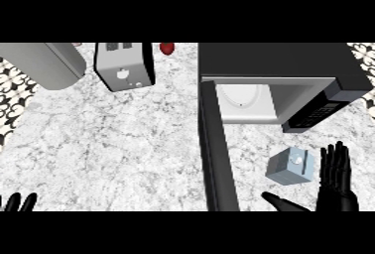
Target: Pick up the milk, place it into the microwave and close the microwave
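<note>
Head view showed a white-and-grey marbled stone desk [110,144] with black-and-white patterned tiling at its left and right edges. The small pale-blue milk carton [291,166] stood on the desk before the black microwave [293,74], whose door [218,149] hung open toward the viewer. The right hand [337,178] was released, fingers straight, just beside the carton. The left hand [18,202] rested at the lower-left edge, fingers up. A silver toaster [124,66] stood farther back.
</note>
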You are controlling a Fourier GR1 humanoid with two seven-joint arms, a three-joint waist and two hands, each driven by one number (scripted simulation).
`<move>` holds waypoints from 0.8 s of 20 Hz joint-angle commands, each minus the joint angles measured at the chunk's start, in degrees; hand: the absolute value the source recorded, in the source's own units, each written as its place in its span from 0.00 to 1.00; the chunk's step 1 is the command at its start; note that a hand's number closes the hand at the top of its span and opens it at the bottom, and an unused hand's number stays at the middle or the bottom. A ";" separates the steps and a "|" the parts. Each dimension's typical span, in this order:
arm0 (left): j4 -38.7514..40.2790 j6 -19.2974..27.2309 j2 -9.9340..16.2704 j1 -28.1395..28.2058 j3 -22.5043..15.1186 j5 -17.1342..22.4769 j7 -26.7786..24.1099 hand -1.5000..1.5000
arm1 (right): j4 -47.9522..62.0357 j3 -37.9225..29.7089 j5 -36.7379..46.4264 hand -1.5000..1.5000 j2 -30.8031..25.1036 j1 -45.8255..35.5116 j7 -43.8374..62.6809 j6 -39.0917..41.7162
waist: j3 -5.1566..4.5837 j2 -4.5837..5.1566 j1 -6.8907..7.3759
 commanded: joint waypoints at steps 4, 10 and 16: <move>-1.86 -1.68 0.12 4.30 -0.67 0.54 -2.41 0.00 | 7.67 -4.88 -2.42 0.00 -2.39 -3.23 -3.88 4.12 | -0.01 -0.02 0.32; -1.10 -0.66 -1.09 4.73 -4.18 -2.76 -2.81 0.00 | 12.80 -2.08 0.95 0.00 0.58 -3.31 -9.83 3.88 | -0.01 -0.02 0.20; 1.56 -4.30 1.39 3.10 3.25 4.80 -4.69 0.00 | 21.29 -7.20 -1.31 0.00 -0.53 -9.22 -12.86 5.55 | -0.02 0.04 0.11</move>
